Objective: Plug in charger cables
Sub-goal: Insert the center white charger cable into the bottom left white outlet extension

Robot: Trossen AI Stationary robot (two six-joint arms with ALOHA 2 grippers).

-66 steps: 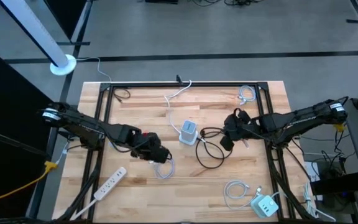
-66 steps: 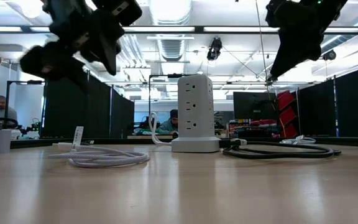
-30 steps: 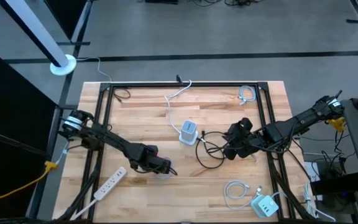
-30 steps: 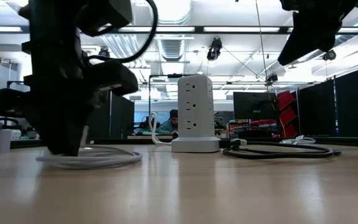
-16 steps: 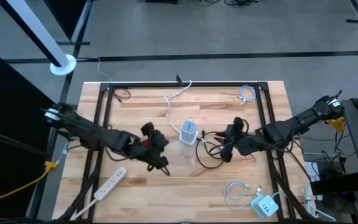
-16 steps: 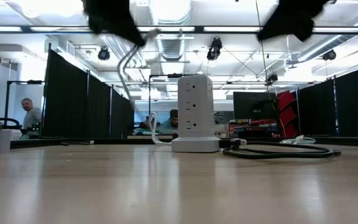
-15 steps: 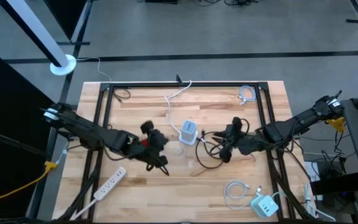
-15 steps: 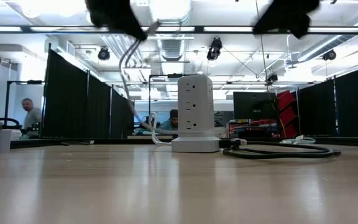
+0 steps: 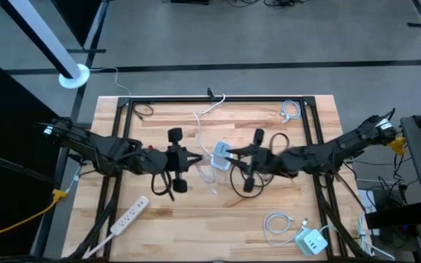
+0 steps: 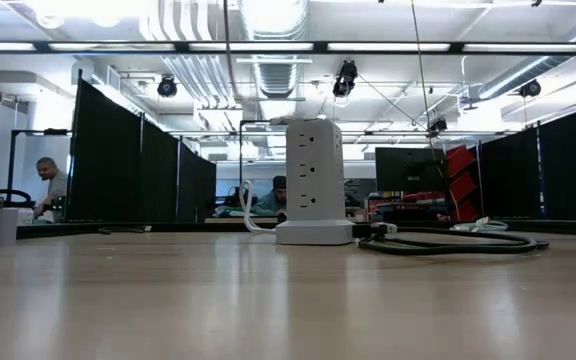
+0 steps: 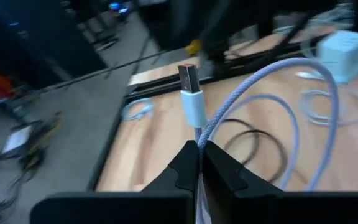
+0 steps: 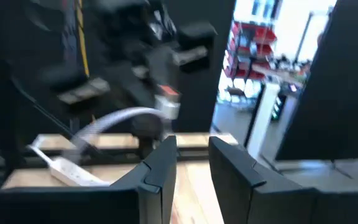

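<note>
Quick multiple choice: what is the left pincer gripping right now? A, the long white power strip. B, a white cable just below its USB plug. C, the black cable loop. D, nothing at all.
B. In the left wrist view the left pincer is closed on the white cable, pinching it just under the USB plug, which sticks up beyond the fingertips.

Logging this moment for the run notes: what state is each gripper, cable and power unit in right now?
Left gripper: shut on white USB cable.
White USB cable: lifted, plug free, unplugged.
Right gripper: open, empty, facing the left arm.
Tower power strip: upright on the table, front sockets empty.
Black cable: coiled on the table.
Flat power strip: lying flat, untouched.
</note>
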